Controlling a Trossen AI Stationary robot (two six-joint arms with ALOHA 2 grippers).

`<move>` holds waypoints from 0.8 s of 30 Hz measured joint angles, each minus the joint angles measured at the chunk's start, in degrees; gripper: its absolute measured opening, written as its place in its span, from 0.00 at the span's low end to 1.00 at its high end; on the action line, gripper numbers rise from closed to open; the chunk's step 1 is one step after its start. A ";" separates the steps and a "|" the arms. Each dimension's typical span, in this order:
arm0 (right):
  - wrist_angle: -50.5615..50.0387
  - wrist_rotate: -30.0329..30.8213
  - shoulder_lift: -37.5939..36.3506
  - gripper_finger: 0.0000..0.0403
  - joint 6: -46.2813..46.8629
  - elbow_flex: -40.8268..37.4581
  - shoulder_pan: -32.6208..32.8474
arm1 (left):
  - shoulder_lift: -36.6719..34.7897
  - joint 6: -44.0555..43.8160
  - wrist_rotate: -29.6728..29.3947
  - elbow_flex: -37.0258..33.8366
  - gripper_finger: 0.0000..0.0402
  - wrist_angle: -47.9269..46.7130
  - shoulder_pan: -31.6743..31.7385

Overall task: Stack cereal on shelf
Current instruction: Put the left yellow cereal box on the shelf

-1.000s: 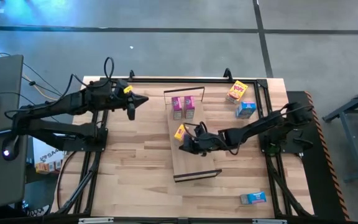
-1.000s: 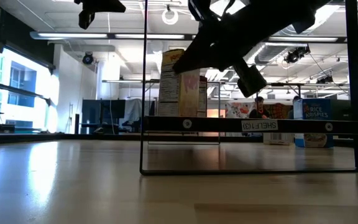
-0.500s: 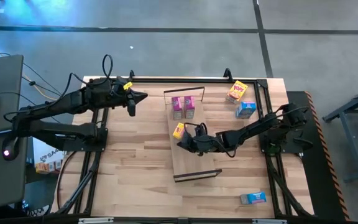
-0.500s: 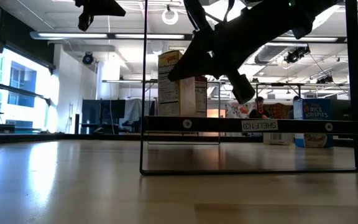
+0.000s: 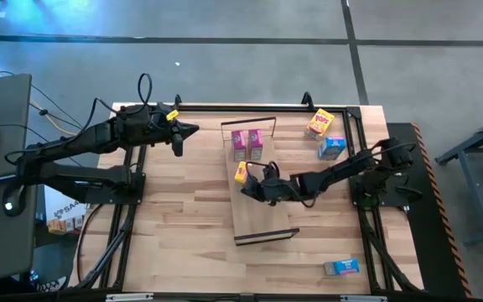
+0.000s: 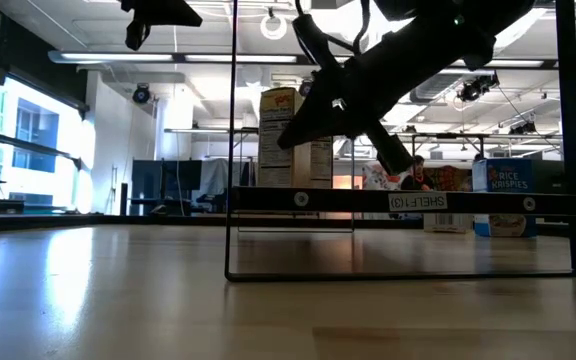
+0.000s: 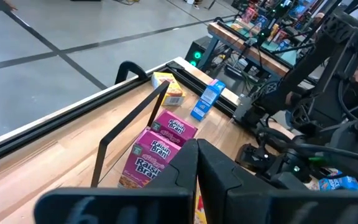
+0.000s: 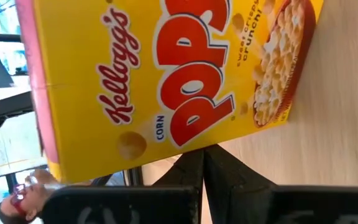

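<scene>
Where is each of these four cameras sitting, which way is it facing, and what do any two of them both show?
High view: above the table, looking straight down; both arms, the shelf and all the boxes show.
Low view: at tabletop height, looking level into the room; the right gripper comes in from above.
Left wrist view: over the table, left of the shelf, facing the pink boxes; its own shut fingers show.
Right wrist view: on the shelf, facing the yellow box; its own shut fingers show.
Shared: the high and left wrist views both show the pink boxes.
</scene>
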 joint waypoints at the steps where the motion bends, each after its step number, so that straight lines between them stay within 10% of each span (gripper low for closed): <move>1: 0.00 -0.45 -0.01 0.00 -0.63 0.00 -0.33 | 0.00 -0.01 0.00 0.00 0.00 0.00 0.00; 24: -5.50 -3.66 -2.25 0.00 -3.97 0.02 -3.05 | 0.02 -0.09 -0.13 0.00 0.00 0.00 0.00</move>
